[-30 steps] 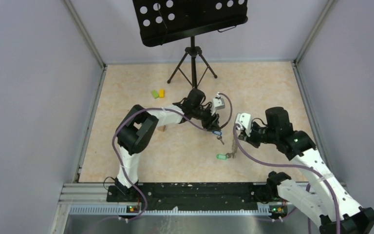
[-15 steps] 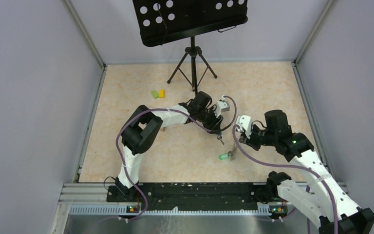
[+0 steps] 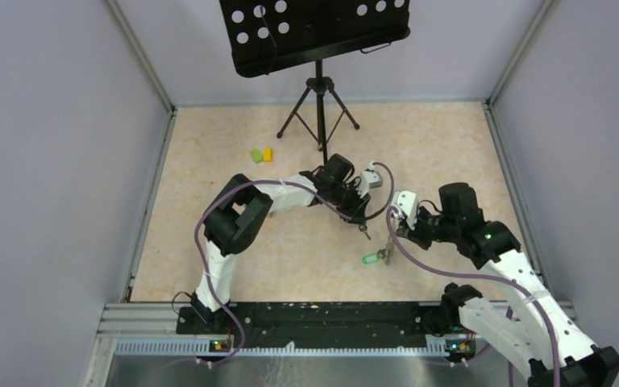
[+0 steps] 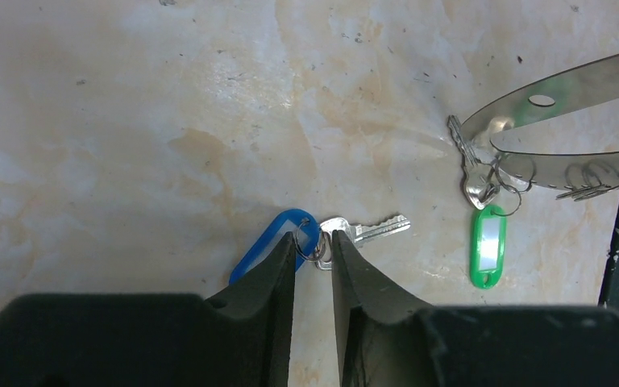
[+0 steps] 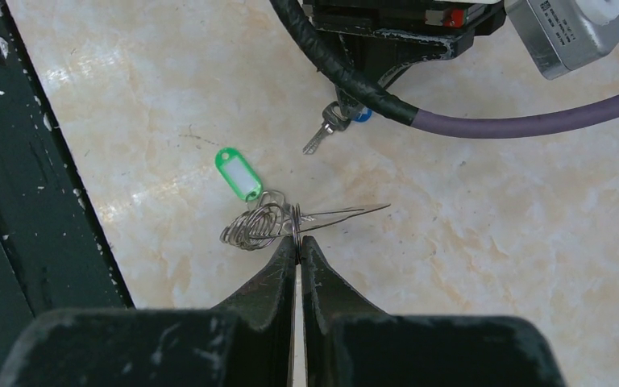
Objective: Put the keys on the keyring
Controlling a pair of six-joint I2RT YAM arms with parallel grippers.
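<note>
The blue-tagged key (image 4: 278, 242) lies flat on the table, its silver blade (image 4: 375, 229) pointing right. My left gripper (image 4: 314, 242) straddles that key's small split ring, the jaws a narrow gap apart. From above, this gripper (image 3: 360, 219) sits just over the key. The keyring (image 5: 262, 222), a thin metal loop with coiled rings, is pinched in my shut right gripper (image 5: 298, 239). The green-tagged key (image 4: 488, 246) hangs from that keyring (image 4: 564, 165), and its tag (image 3: 368, 259) rests on the table.
A black music stand on a tripod (image 3: 318, 105) stands at the back. Green (image 3: 255, 155) and yellow (image 3: 267, 153) blocks lie back left. A black rail (image 3: 306, 317) runs along the near edge, and grey walls close in both sides.
My left gripper lowered onto the blue-tagged key and its jaws narrowed. The right gripper drew the keyring in slightly, dragging the green tag a bit to the right.
</note>
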